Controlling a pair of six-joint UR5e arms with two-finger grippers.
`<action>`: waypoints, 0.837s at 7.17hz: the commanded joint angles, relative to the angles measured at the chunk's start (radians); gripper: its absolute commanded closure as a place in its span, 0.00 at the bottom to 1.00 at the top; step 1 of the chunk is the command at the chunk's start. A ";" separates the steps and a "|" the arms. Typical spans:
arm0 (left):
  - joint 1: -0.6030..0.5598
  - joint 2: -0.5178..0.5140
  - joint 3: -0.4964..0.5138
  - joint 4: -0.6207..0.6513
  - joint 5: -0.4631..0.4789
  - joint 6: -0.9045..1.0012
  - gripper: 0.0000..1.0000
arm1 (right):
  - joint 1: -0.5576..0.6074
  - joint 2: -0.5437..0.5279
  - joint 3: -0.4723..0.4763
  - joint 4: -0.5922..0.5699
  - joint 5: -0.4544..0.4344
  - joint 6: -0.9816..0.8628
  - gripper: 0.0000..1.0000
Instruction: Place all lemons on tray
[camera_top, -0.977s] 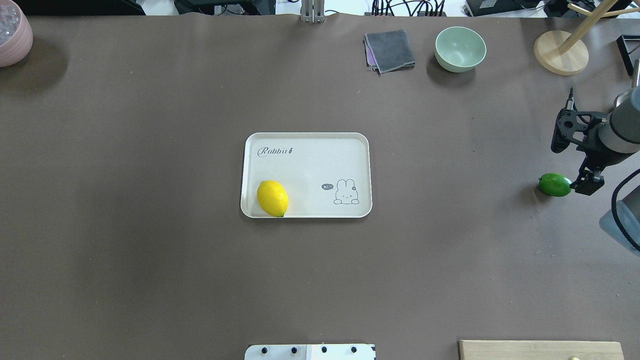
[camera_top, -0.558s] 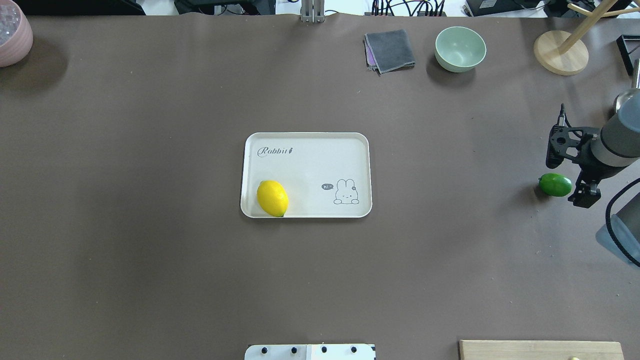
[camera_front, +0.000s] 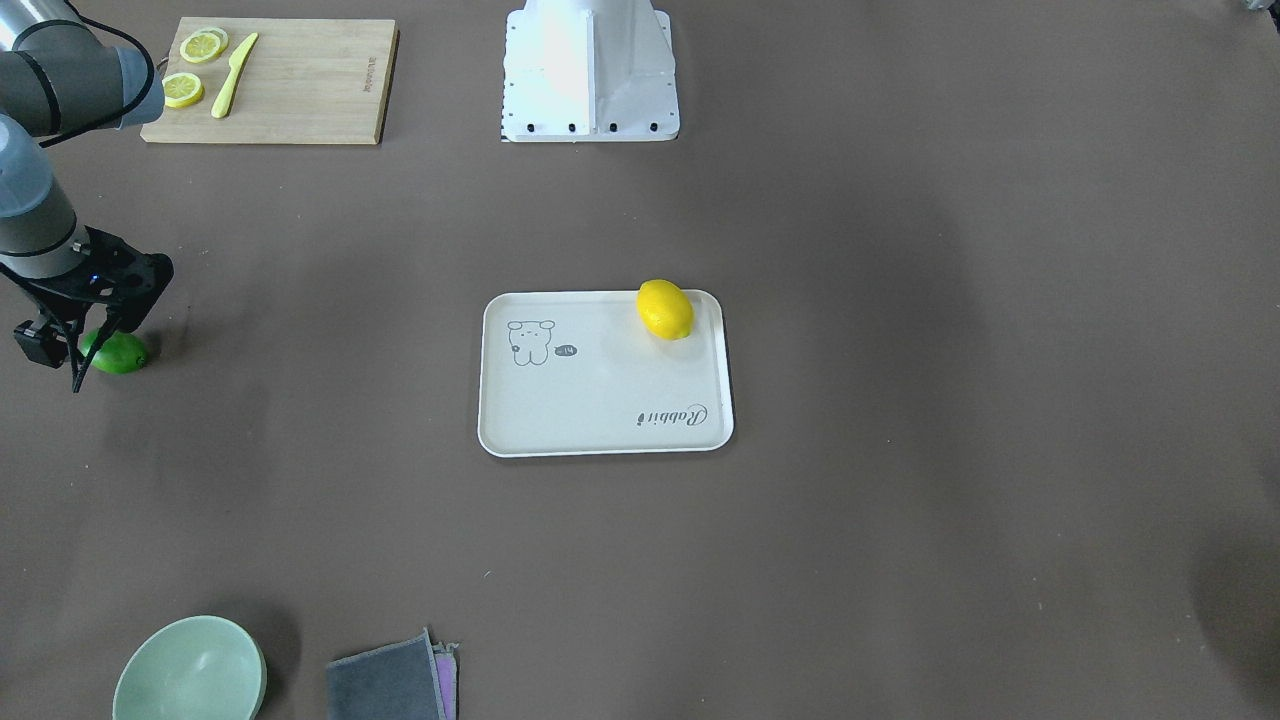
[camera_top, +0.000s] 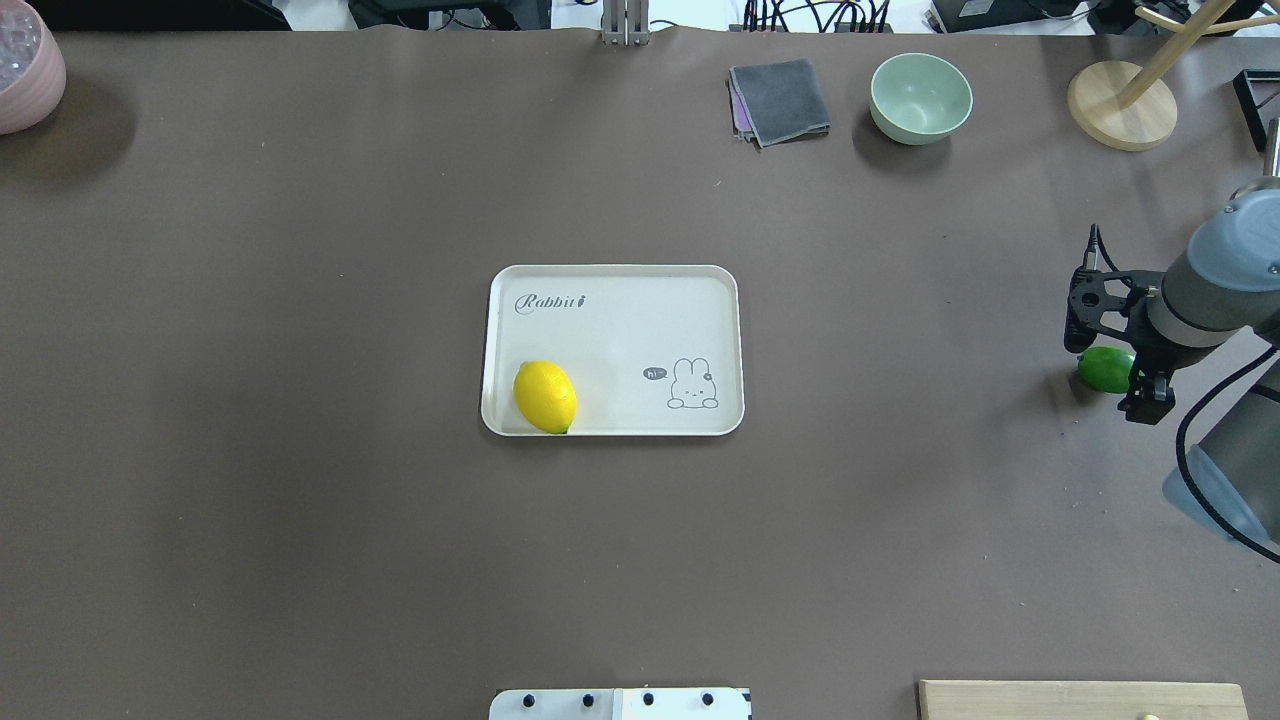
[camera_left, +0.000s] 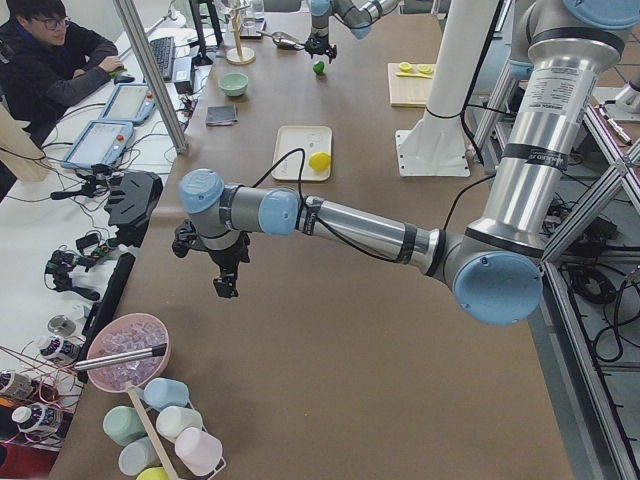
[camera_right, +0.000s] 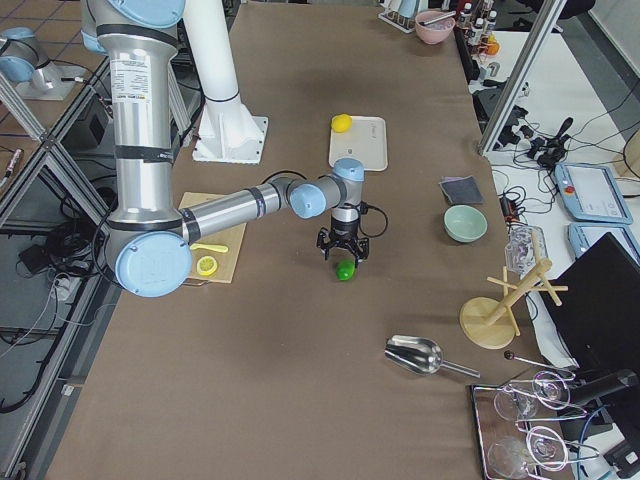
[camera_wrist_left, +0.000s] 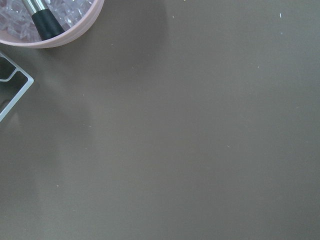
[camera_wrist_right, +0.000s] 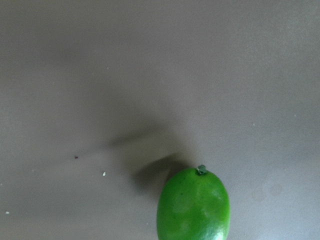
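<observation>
Yellow lemon (camera_top: 545, 396): lying on tray (camera_top: 620, 330), in the corner nearest robot's base on its L side, touching or just at rim.
Green lemon (camera_top: 1100, 370): lying on bare tabletop (camera_top: 300, 400), far out on robot's R, well apart from tray; small stem nub shows in R wrist cam.
R hand (camera_right: 343, 256): pointing down, directly over green lemon; fingers look parted, one each side above the fruit, nothing gripped; lemon resting on tabletop w/ shadow beside it.
L hand (camera_left: 226, 285): high over bare tabletop at robot's L end, near pink bowl (camera_top: 25, 70) of clear pieces; seen only from the side, so can't tell how far open; nothing seen in it.
Cutting board (camera_front: 270, 80): near base, R side; lemon slices + yellow knife on top.
Green bowl (camera_top: 920, 97), grey cloth (camera_top: 780, 100): side by side at far edge.
</observation>
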 joint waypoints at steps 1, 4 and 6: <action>0.000 0.000 0.000 0.000 0.000 0.000 0.02 | -0.003 0.032 -0.028 0.001 -0.009 0.001 0.01; 0.002 0.000 0.000 0.000 0.000 0.000 0.02 | -0.003 0.045 -0.045 0.001 -0.036 -0.007 0.02; 0.002 0.000 -0.002 0.000 0.000 0.000 0.02 | -0.004 0.046 -0.059 0.001 -0.058 -0.008 0.03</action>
